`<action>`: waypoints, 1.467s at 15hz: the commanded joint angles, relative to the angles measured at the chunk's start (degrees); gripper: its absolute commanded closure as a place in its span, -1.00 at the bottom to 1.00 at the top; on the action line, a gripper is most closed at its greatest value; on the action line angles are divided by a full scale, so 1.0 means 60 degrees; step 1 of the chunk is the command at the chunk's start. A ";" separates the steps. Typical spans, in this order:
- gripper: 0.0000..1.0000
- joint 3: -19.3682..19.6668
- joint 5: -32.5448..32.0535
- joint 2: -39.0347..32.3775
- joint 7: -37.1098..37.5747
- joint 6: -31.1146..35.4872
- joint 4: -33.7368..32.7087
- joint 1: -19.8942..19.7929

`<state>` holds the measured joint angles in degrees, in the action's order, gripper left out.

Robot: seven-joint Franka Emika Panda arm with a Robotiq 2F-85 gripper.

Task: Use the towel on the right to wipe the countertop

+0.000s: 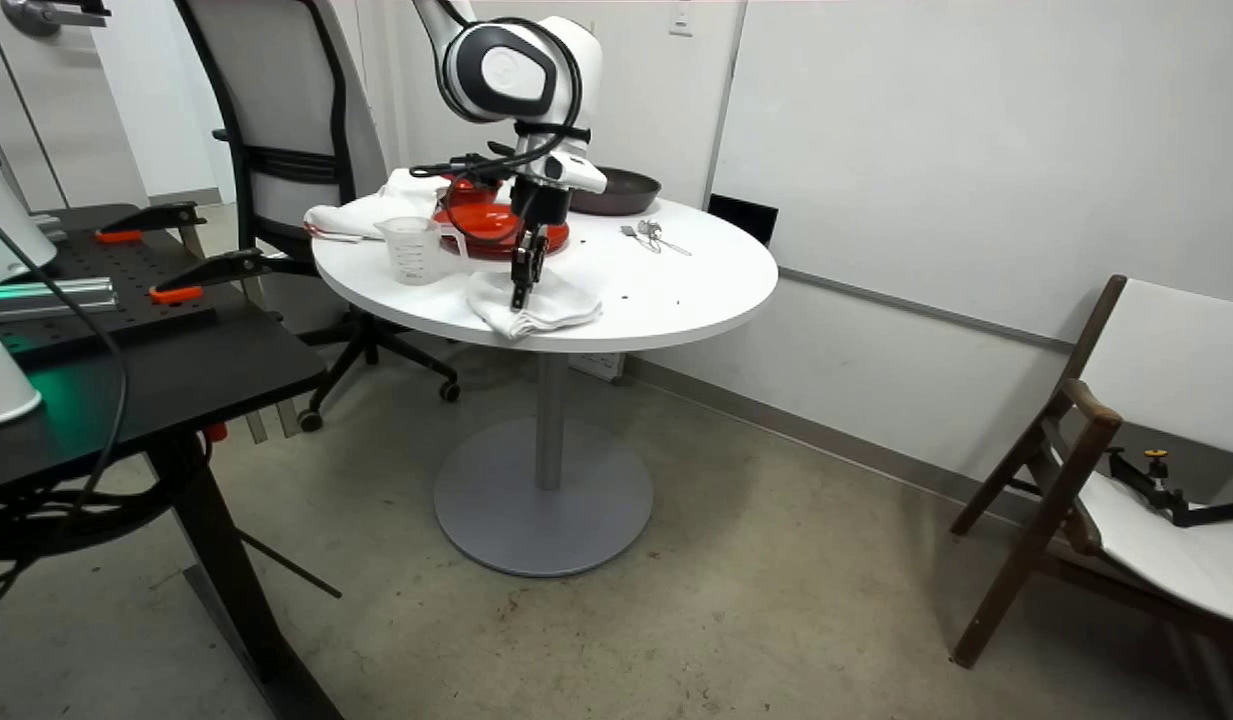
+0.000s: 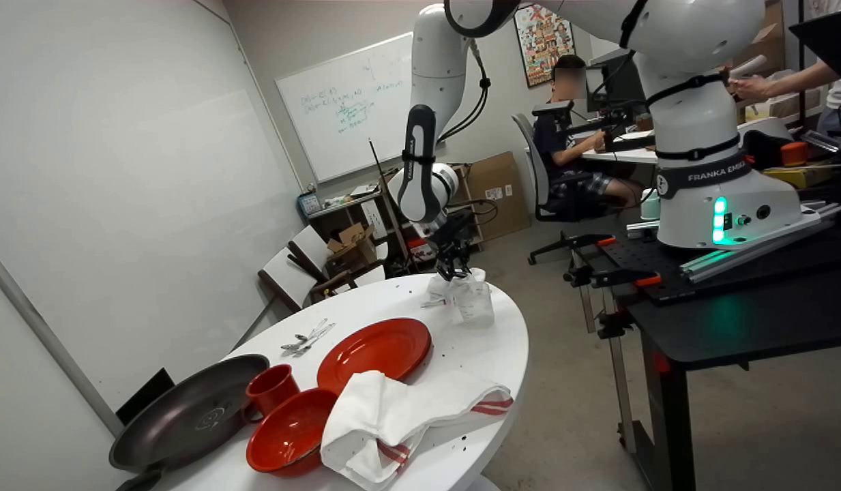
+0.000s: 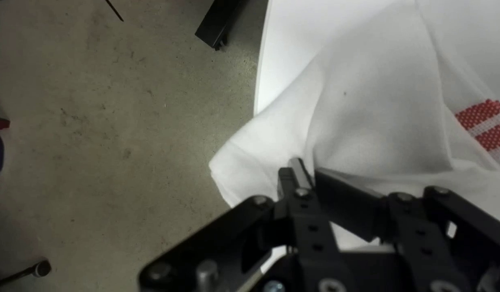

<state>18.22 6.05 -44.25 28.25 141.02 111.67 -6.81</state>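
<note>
Now the gripper (image 3: 307, 168) has its fingertips drawn together, pinching a fold of the thin white towel (image 3: 379, 109) just below the middle of the wrist view. There the cloth spreads upward and out to the right, a double red stripe showing at the right edge of the frame, while a corner juts leftward past the rim of the round white countertop (image 3: 294, 40). Concrete floor (image 3: 112, 121) fills the left part of that view. In an exterior view the towel lies rumpled at the near rim of the countertop, a little left of the frame's centre, and the arm (image 1: 511, 75) hangs over it from the top, with a black desk (image 1: 176, 375) at the left. In an exterior view the dishes spread over the lower left: a dark frying pan (image 2: 188, 416) near the corner, a red mug (image 2: 273, 385) and a red bowl (image 2: 294, 426) just right of it, a red plate (image 2: 372, 348) higher up, and some cutlery (image 2: 310, 341) to the plate's left. A bulkier white cloth (image 2: 393, 416) with red stripes is heaped at bottom centre, overlapping the bowl and plate in the picture. Right of centre, a clear measuring cup (image 2: 473, 307) stands in front of the towel, partly covering it from sight. Small dark specks (image 2: 464, 438) dot the countertop beside the heaped cloth.
</note>
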 commanded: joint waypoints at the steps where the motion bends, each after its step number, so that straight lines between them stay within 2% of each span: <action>1: 0.97 0.0031 0.0119 0.0094 0.0148 0.0121 0.0026 -0.0028; 9: 0.97 -0.0212 0.0318 0.0095 0.0029 0.0393 0.0021 -0.0067; 14: 0.97 -0.0748 0.0616 -0.0018 -0.0355 0.1051 -0.0419 -0.0212; 22: 0.97 -0.1223 0.0869 -0.0070 -0.0699 0.1548 -0.0748 -0.0325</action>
<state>12.45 9.36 -44.23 26.83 149.02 108.56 -7.51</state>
